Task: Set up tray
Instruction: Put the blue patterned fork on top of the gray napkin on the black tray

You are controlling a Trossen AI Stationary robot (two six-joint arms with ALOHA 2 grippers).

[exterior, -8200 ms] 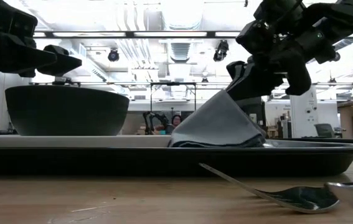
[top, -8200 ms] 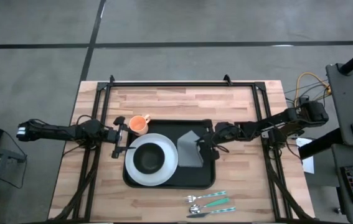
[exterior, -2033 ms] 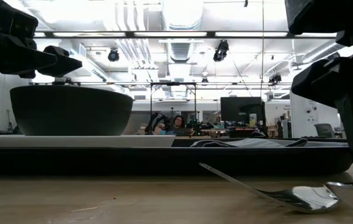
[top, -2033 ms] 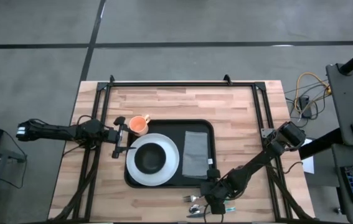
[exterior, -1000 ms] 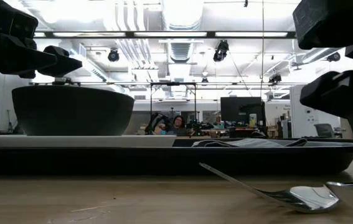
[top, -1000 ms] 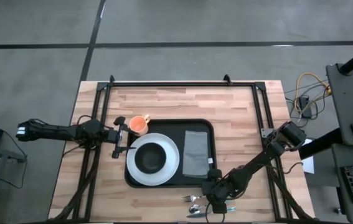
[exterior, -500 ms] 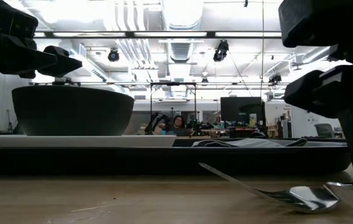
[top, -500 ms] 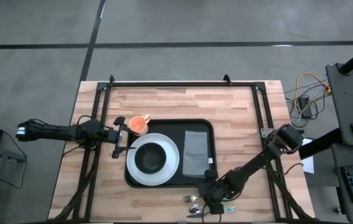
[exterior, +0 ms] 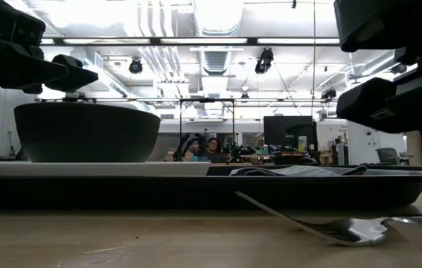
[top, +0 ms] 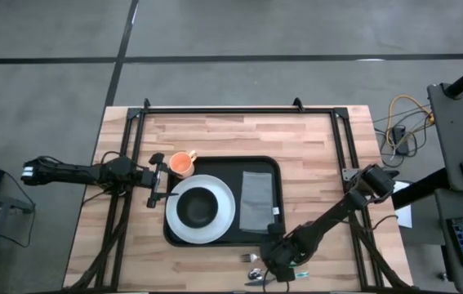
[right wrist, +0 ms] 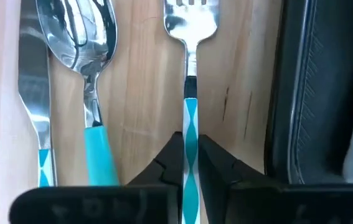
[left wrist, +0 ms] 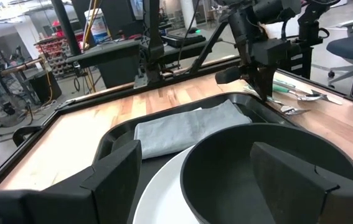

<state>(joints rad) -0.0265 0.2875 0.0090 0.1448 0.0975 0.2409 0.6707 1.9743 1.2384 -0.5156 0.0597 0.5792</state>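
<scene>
Tray of black plastic [top: 265,167], rectangular with a raised rim, lies in the middle of the wooden table [top: 215,131] in the high view, carrying a white round plate [top: 219,220] with a dark bowl [top: 197,207] and a flat grey napkin [top: 255,200]; the left gripper [top: 159,175] hangs at its left edge beside an orange cup [top: 182,163], and its jaws stand part open. In the right wrist view, the right gripper [right wrist: 188,158] has its jaws closed on the teal handle of a steel fork [right wrist: 188,74], which lies on the wood beside a spoon [right wrist: 83,56] and a knife [right wrist: 33,106].

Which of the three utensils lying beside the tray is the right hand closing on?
The fork: its teal-patterned handle runs between the right hand's fingers, and it lies nearest the tray. The spoon and knife lie untouched beside it.
</scene>
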